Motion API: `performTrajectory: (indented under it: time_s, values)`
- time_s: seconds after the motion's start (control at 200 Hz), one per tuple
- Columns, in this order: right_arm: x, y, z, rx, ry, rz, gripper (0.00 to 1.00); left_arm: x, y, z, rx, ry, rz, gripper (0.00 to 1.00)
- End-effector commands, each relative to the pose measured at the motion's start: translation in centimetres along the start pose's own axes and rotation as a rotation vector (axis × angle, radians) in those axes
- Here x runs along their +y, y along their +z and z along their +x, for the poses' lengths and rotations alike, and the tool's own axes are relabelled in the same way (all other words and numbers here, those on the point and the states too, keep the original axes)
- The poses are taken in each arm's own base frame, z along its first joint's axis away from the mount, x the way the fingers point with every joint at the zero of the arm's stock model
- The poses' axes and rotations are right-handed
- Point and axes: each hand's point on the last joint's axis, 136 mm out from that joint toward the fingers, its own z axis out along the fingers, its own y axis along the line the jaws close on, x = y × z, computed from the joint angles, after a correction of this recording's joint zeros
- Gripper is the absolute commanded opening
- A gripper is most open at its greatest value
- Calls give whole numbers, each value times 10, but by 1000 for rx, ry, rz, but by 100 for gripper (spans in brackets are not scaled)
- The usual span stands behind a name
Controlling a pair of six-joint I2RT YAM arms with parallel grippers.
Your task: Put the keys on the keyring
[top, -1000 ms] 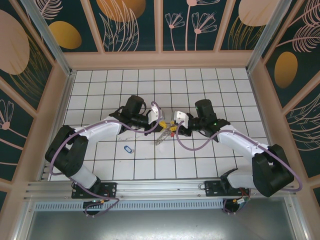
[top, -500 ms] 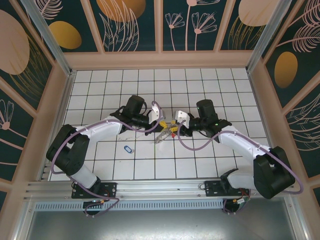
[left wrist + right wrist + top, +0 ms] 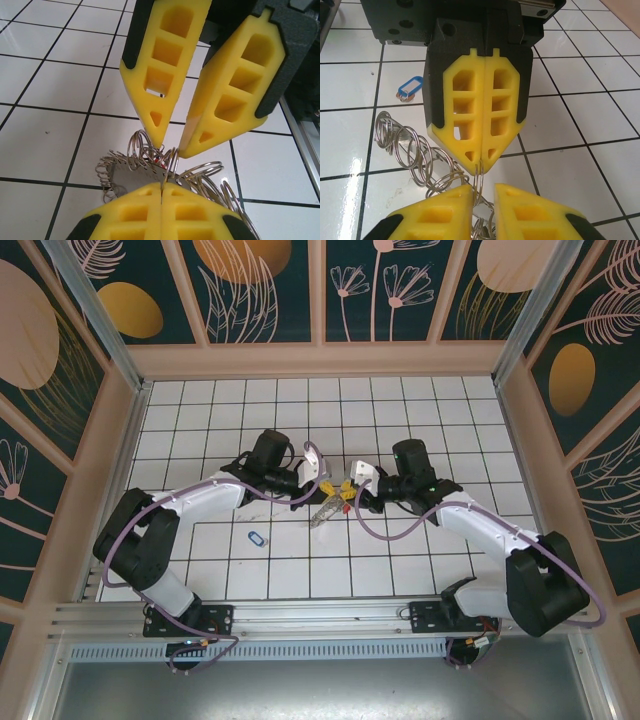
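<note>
Two arms meet tip to tip over the middle of the white-tiled worktop (image 3: 400, 410). We see the left gripper (image 3: 481, 162) with its yellow jaws pressed together, pinching the keyring (image 3: 420, 160). The keyring is a tangle of silver wire loops that hangs from the left gripper's tip, clear of the tiles below. Facing it, the right gripper (image 3: 482, 192) has its jaws narrowly parted. One wire loop stands in the gap between them, and we make out no contact with either jaw. One of the keys, the blue-tagged key (image 3: 410, 87), lies flat on the worktop on the left arm's side, well apart from both grippers and from the loops.
</note>
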Motion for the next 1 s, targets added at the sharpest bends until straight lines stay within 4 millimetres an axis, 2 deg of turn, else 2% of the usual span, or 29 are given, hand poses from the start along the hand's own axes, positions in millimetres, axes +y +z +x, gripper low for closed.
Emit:
performTrajectory:
  time_s: [0.0,0.36,0.445,0.505,0.586,0.651,0.816,0.996]
  values:
    - [0,3,-2,-16,-16,1,19,-4,-3,-20,-54,34,32,0]
    - [1,8,3,15,-13,-24,19,-4,-2,-22,-61,35,35,0]
    - [1,8,2,10,-19,-21,16,-4,-2,-22,-62,37,34,0]
    - [0,8,0,4,-20,-19,5,-3,-3,-22,-61,37,32,0]
    - [-2,8,-1,-3,-22,-9,0,-4,-4,-23,-68,50,31,0]
    - [-1,7,-2,-13,-23,-12,0,-6,-4,-21,-71,58,28,0]
    - [2,0,-11,-103,-41,-16,0,-9,-5,-20,-74,74,38,13]
    - [8,-7,-17,-174,-37,-57,0,-16,-5,-24,-112,104,78,19]
